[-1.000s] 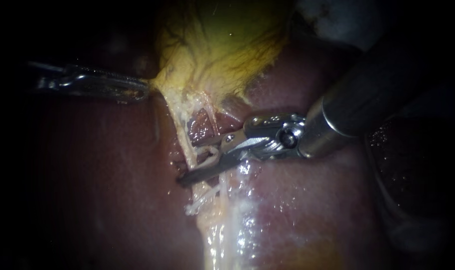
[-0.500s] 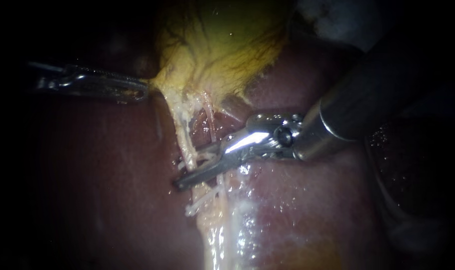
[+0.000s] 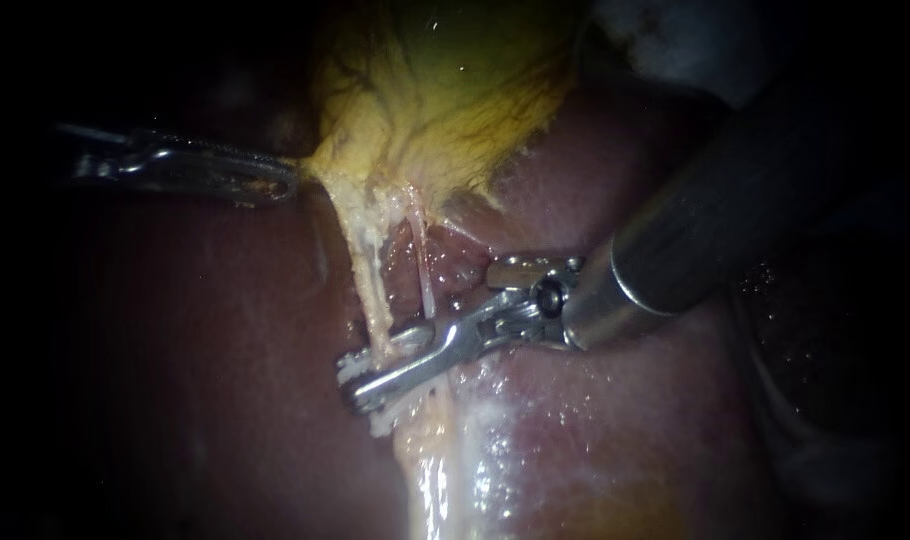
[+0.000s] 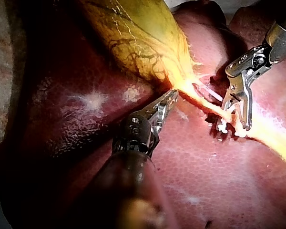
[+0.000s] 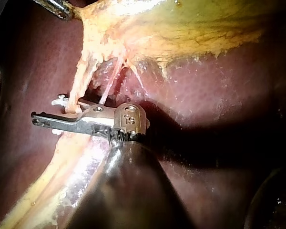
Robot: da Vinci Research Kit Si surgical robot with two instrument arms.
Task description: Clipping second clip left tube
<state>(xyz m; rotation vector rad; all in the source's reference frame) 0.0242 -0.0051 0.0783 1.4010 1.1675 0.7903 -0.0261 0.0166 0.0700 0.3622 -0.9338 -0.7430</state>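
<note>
Jaws of our right instrument (image 3: 350, 383) stand narrowly apart and hold a white clip (image 3: 363, 360) between them. They sit astride the left tube (image 3: 368, 290), low on its length, with the jaw tips reaching just past the tube's far edge. Our left instrument (image 3: 280, 183) has its jaws closed on the narrow end of the gallbladder (image 3: 445, 90), well apart from the right jaws.

Beyond the right jaw tips lies bare liver (image 3: 205, 400), smooth and open, with nothing on it. The tight side is the other one: the right tube (image 3: 421, 265), a thin pale strand, runs down just beside the left tube and meets the right jaws near their hinge. A small window of liver shows between the two tubes. Below the jaws, a pale, glistening band of tissue (image 3: 440, 470) runs on down.

We count two instruments, two tubes and one clip for certain. A second small white piece (image 3: 378, 424) lies on the tissue just under the jaw tips; we cannot tell what it is.
</note>
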